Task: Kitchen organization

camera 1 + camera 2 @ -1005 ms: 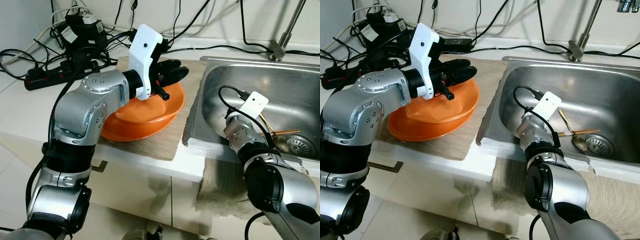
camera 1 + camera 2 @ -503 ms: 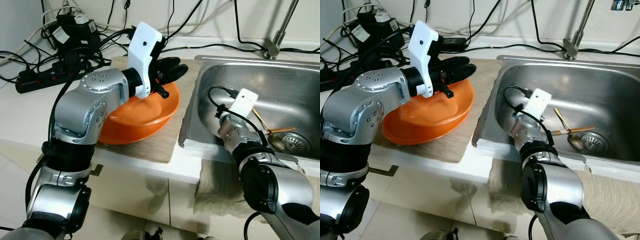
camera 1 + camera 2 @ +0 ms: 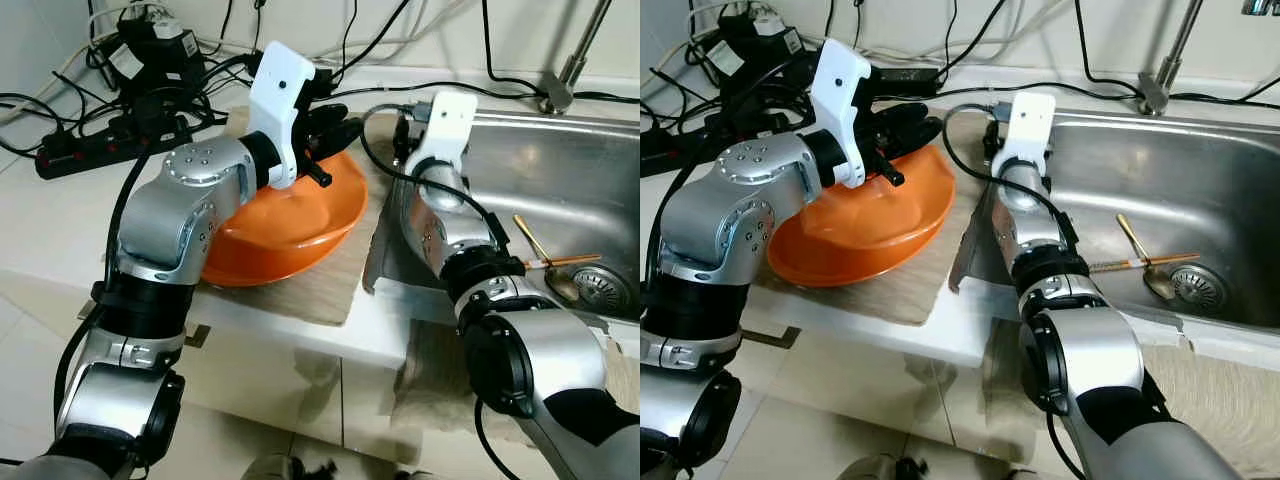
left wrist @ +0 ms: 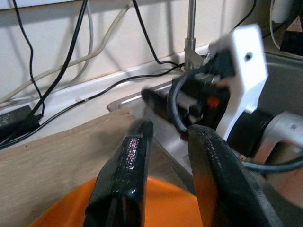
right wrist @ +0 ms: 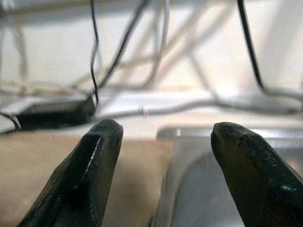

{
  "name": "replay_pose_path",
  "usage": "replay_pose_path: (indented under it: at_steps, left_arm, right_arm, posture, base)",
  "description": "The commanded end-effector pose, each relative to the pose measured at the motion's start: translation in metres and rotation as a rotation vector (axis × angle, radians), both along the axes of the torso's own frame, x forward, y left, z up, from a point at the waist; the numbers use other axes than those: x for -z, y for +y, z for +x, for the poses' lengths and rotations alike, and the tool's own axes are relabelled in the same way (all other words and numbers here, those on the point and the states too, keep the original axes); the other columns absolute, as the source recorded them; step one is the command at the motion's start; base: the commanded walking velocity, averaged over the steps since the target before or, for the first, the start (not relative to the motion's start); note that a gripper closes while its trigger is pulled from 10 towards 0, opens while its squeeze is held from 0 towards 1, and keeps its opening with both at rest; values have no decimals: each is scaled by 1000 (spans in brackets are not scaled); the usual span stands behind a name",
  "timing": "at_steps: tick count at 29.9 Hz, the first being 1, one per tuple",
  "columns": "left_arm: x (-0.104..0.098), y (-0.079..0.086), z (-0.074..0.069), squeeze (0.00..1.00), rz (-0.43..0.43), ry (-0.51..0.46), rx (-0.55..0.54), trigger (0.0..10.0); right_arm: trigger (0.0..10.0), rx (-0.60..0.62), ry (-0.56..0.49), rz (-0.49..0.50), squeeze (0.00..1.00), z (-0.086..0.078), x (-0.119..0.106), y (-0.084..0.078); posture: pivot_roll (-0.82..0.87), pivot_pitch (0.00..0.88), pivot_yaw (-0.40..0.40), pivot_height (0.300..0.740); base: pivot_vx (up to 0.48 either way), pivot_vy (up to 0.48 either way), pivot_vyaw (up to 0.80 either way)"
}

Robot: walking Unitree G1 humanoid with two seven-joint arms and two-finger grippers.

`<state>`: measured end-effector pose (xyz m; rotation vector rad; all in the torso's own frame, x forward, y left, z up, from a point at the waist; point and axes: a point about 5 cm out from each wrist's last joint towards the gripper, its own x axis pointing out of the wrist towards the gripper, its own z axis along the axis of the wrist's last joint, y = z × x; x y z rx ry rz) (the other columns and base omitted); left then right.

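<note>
Crowded counter, open sink basin

In the head views, the upper left is blocked by a power strip (image 3: 95, 150) and tangled black cables (image 3: 160, 60); the orange bowl (image 3: 285, 225) fills the wooden board (image 3: 330, 285), with the left gripper (image 3: 335, 130) well above it. The right gripper (image 3: 992, 135) stands over the sink (image 3: 590, 160) edge. At right, the basin is open except for 2 utensils (image 3: 545, 262) near the drain (image 3: 605, 288).

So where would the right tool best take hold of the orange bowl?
Probably the bowl's thin rim on the sink-facing side, one finger inside, one outside. The bowl sits tilted on the mat with the left tool in the air above it, and the open right tool is beside that edge.
</note>
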<state>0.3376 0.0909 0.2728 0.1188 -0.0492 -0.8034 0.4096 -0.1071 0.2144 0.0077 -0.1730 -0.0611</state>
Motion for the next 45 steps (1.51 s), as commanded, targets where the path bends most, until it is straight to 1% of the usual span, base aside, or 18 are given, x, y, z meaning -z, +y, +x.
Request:
replay_pose_path:
  at_steps: [1,6,9,12,13,14,15,18,22,23,24,28,30,31,34,37,41,45]
  left_arm:
    - [3,8,4,0,0,-6,-48,10000]
    - [9,20,10,0,-7,-1,-113,10000]
    - [11,28,13,0,-16,-4,-159,10000]
    - [11,31,15,0,-20,-11,-176,10000]
    - [11,33,15,0,-23,-16,-188,10000]
    - [13,37,16,0,-36,-14,-209,10000]
    - [15,40,17,0,-40,-11,-224,10000]
    - [19,43,17,0,-40,-9,-240,10000]
    - [23,52,17,0,-32,-24,-306,10000]
    - [26,64,18,0,-45,-31,-389,10000]
    - [29,70,18,0,-46,-30,-426,10000]
    - [33,83,16,0,-59,-28,-507,10000]
    - [34,100,12,0,-76,-39,-605,10000]
    - [34,100,12,0,-76,-39,-605,10000]
    - [33,114,4,0,-80,-55,-681,10000]
    - [32,116,-3,0,-88,-50,-696,10000]
    - [39,112,-10,0,-118,-23,-706,10000]
    - [42,106,-20,0,-137,-14,-703,10000]
  right_arm:
    - [10000,-24,-97,-42,0,-2,-14,2]
    - [10000,-74,-208,-90,0,-12,-23,5]
    - [10000,-188,-269,-104,0,-22,-32,11]
    - [10000,-278,-269,-121,0,-27,-33,15]
    - [10000,-339,-247,-133,0,-31,-31,18]
    - [10000,-479,-199,-138,0,-41,-24,23]
    - [10000,-551,-163,-108,0,-47,-18,24]
    - [10000,-562,-141,-107,0,-49,-14,21]
    - [10000,-529,-118,-122,0,-51,-8,13]
    - [10000,-495,-108,-130,0,-54,-6,6]
    - [10000,-474,-106,-137,0,-56,-5,2]
    - [10000,-406,-129,-203,0,-62,-8,-6]
    - [10000,-311,-194,-270,0,-68,-13,-12]
    - [10000,-311,-194,-270,0,-68,-13,-12]
    - [10000,-162,-246,-273,0,-79,-16,-20]
    - [10000,-91,-231,-246,0,-88,-12,-24]
    - [10000,-23,-132,-176,0,-94,6,-28]
    - [10000,12,-88,-182,0,-99,18,-28]
  posture:
    - [88,0,70,740]
    - [82,0,64,740]
    - [80,0,62,740]
    - [77,0,57,740]
    - [77,0,57,740]
    - [69,0,54,740]
    - [66,0,52,740]
    - [63,0,51,740]
    - [61,0,53,740]
    - [60,0,56,740]
    - [60,0,57,740]
    - [58,0,63,740]
    - [58,0,67,740]
    - [58,0,67,740]
    - [58,0,67,740]
    - [58,0,67,740]
    - [52,0,70,740]
    - [51,0,71,740]
  base:
    - [0,0,0]
    - [0,0,0]
    - [0,0,0]
    - [0,0,0]
    - [0,0,0]
    - [0,0,0]
    - [0,0,0]
    - [0,0,0]
    - [0,0,0]
    - [0,0,0]
    - [0,0,0]
    - [0,0,0]
    - [0,0,0]
    - [0,0,0]
    - [0,0,0]
    - [0,0,0]
    - [0,0,0]
    - [0,0,0]
